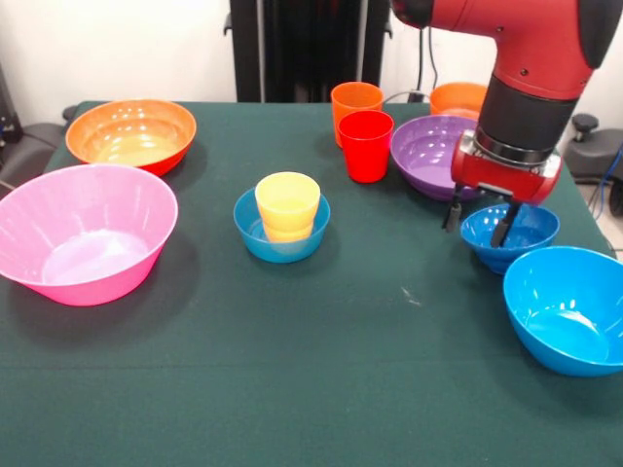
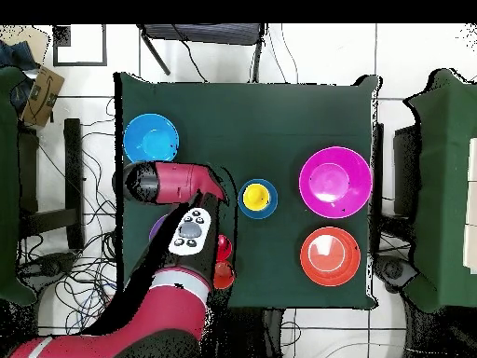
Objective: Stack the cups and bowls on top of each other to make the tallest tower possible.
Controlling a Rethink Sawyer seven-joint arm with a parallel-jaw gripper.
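- The green table (image 1: 321, 389) carries everything, with no tower built beyond one cup set in a bowl.
- The red and black arm (image 1: 526, 49) comes down at the right side, its gripper (image 1: 479, 222) hanging over the rim of a small blue bowl (image 1: 521, 233); the two dark fingers (image 1: 505, 224) stand apart, open, clasping nothing, one just outside the bowl's left rim and one inside.
- The large pink bowl (image 1: 83, 233) sits at the left near edge, upright.
- The large orange bowl (image 1: 131, 134) stands behind it, apart from it.
- The medium bright blue bowl (image 1: 569, 311) is at the right near corner, just beside the small blue bowl under the gripper.
- The medium purple bowl (image 1: 428, 151) sits behind the gripper, partly hidden by it.
- A small orange bowl (image 1: 458, 97) shows behind the purple one.
- The other small blue bowl (image 1: 282, 243) sits mid-table with the yellow cup (image 1: 287, 204) upright inside it.
- The red cup (image 1: 366, 146) stands just in front of the orange cup (image 1: 356, 102), both beside the purple bowl.
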